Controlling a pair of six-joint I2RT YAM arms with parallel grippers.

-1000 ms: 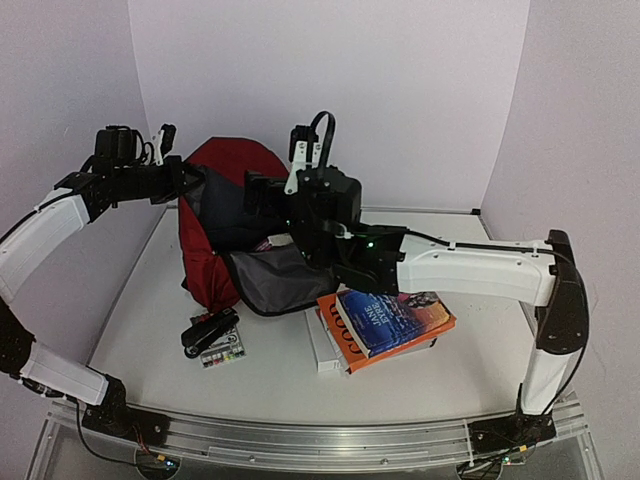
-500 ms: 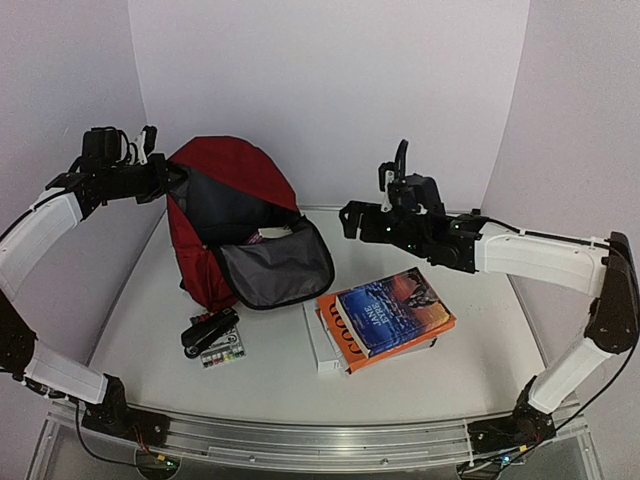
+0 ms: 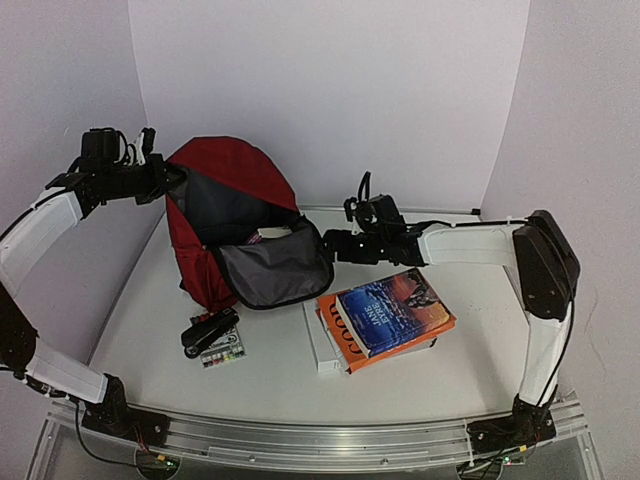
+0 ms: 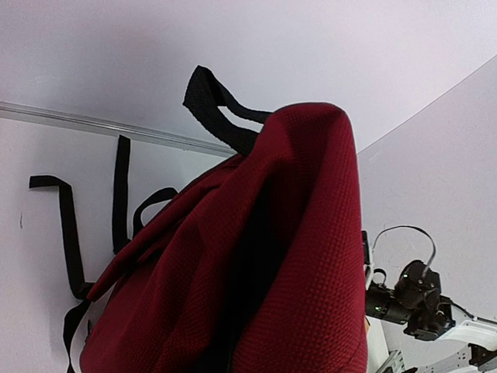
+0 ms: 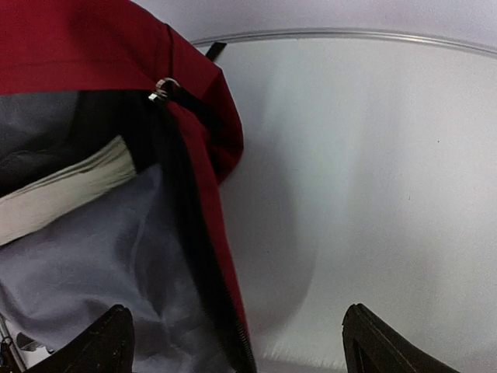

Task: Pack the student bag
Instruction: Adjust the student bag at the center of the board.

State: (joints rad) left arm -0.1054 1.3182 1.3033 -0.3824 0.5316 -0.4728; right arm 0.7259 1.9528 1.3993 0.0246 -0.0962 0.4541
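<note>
As the bag (image 3: 225, 175) stood far left on the table (image 3: 270, 375), mouth open, its soft fabric looked floppy; the rim suited gripping. Right gripper (image 5: 237, 338) gaped wide, empty; left gripper (image 3: 160, 180) touched the rim, hold undeterminable.

Dark red student bag (image 3: 225, 215) stands upright at table's back-left, grey-lined flap hanging open.

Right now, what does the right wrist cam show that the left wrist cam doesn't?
Right wrist only: the student bag's open mouth, grey lining, zipper pull, pale page edges inside, and the right gripper, jaws wide apart. Left wrist only: the bag's closed outer side, black straps, carry loop, and the right arm beyond. Both: the red bag fabric and the white table.
</note>
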